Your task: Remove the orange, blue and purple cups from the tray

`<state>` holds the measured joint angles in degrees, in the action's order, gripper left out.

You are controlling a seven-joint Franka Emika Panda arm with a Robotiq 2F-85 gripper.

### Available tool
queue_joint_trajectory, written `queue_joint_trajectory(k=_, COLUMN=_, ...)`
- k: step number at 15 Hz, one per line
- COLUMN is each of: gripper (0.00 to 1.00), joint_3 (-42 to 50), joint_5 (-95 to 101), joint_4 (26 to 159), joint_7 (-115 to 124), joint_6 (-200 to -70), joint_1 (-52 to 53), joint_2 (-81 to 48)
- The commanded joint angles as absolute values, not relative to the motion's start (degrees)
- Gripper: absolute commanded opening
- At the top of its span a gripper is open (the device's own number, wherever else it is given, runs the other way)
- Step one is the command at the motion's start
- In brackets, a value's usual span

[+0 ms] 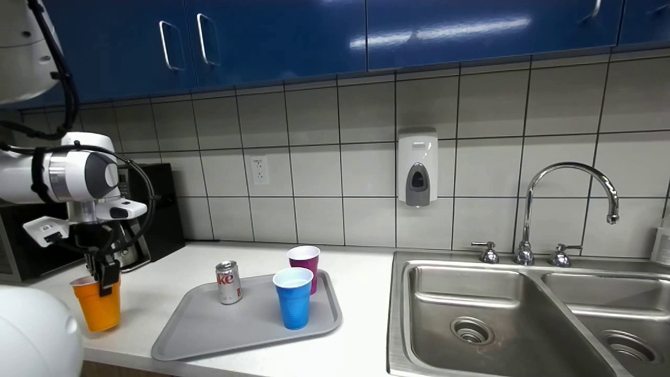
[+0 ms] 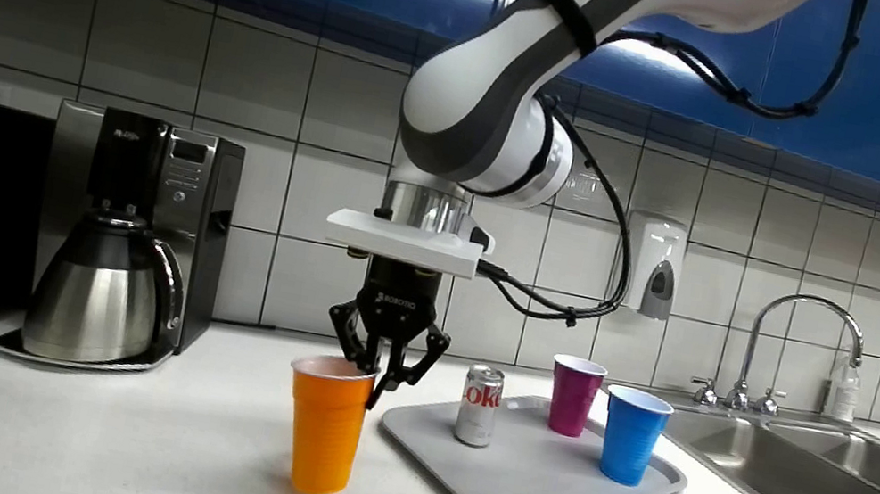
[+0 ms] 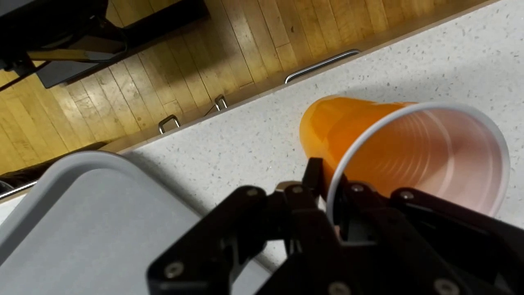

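Blue cabinets (image 1: 282, 42) run along the top of both exterior views, over a tiled wall (image 1: 366, 170) and a pale counter (image 2: 136, 429). My arm (image 2: 473, 108) reaches down over that counter. The sink (image 1: 429, 335) is set into it, well apart from my gripper (image 2: 375, 376), and the tray (image 2: 515, 487) lies flat between the two; from the wrist I get only part of it, with one rounded corner. A coffee maker (image 2: 139, 158), its jug (image 2: 93, 313) in place, stands by the tiles, and a white soap dispenser (image 1: 417, 162) hangs on them.

I have the gripper pointing down, fingers (image 3: 313, 174) pinching the wall of the orange cup (image 2: 323, 439); the wrist view shows me one inside the rim, the other outside. That cup is off the tray, near its edge, mouth up over the counter. I can't tell whether its base touches down. The blue cup (image 2: 631, 439) stands upright on the tray, towards the sink end. The purple cup (image 2: 574, 402) is upright on the tray too, further back towards the tiles and apart from the blue one. Smallest is the can (image 2: 478, 412), upright on the tray's side nearer my gripper, red letters showing in both exterior views.
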<state>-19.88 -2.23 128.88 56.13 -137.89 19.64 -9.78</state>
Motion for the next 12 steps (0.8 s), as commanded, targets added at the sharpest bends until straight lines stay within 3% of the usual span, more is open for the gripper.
queue_joint_trajectory(k=1, gripper=0.02, joint_3=-18.5, joint_5=-2.6, joint_4=126.9, joint_7=58.2, joint_6=-138.7, joint_1=21.5, joint_2=-11.8)
queue_joint_trajectory(k=5, gripper=0.02, joint_3=-18.2, joint_5=-3.4, joint_4=126.9, joint_7=58.6, joint_6=-140.4, joint_1=22.3, joint_2=-12.9)
queue_joint_trajectory(k=6, gripper=0.12, joint_3=-18.1, joint_5=-3.5, joint_4=126.8, joint_7=58.9, joint_6=-140.7, joint_1=22.5, joint_2=-13.2)
queue_joint_trajectory(k=7, gripper=0.32, joint_3=-18.0, joint_5=-3.6, joint_4=126.8, joint_7=59.0, joint_6=-140.8, joint_1=22.7, joint_2=-13.3)
queue_joint_trajectory(k=12, gripper=0.67, joint_3=-18.0, joint_5=-3.9, joint_4=127.1, joint_7=59.5, joint_6=-141.7, joint_1=23.3, joint_2=-13.0)
